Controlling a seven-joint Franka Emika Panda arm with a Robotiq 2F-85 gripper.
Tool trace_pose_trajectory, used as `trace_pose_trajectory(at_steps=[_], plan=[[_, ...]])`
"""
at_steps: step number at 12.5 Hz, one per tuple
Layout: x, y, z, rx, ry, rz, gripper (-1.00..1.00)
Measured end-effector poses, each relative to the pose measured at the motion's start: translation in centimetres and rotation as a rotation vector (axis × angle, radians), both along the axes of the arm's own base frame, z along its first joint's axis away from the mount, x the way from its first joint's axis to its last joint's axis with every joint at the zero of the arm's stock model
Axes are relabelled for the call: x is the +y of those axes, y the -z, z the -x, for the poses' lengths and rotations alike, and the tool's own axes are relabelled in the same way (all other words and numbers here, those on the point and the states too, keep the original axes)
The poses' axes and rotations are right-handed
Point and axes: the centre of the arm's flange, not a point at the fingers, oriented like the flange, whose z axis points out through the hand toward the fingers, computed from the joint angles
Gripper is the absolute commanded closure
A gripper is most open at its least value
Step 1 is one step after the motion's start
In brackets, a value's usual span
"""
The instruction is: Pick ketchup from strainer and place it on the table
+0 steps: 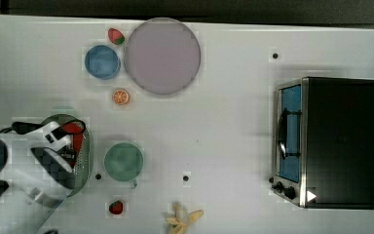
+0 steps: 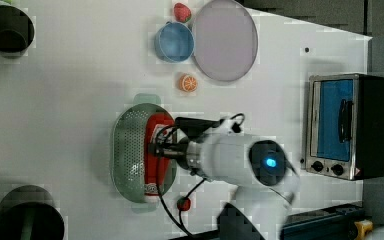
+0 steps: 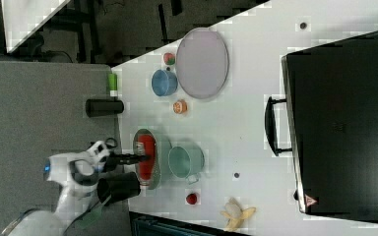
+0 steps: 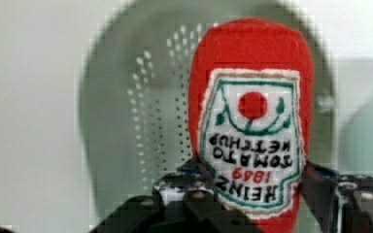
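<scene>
Over strainer [image 2: 130,150], gripper [image 4: 252,194] clasps ketchup [image 4: 252,97].

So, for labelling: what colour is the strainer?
Pale green strainer with a perforated bottom; clearest in the left view.

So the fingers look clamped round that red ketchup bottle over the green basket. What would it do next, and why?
Probably keep lifting straight up. The gripper has its fingers closed on either side of the ketchup, which is just above the strainer. Raising it first should keep it clear of the strainer's rim before carrying it sideways to a bare part of the table.
</scene>
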Motion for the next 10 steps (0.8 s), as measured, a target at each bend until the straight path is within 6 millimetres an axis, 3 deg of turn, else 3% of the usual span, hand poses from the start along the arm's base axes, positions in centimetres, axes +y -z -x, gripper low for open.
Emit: trace_pose_trajectory(at_steps=[3,5,8,10], plan=[[-0.3,-8.0,-0.4,-0.029,0.054,-0.016,-0.13],[-0.1,-12.0,-0.8,-0.049,0.015,-0.031,-0.13],[-1.5,-14.7,-1.5,-0.022,-0.044,0.009,-0.13],[-4.5,-15.3,-2.7,0.01,-0.044,0.032,-0.13]])
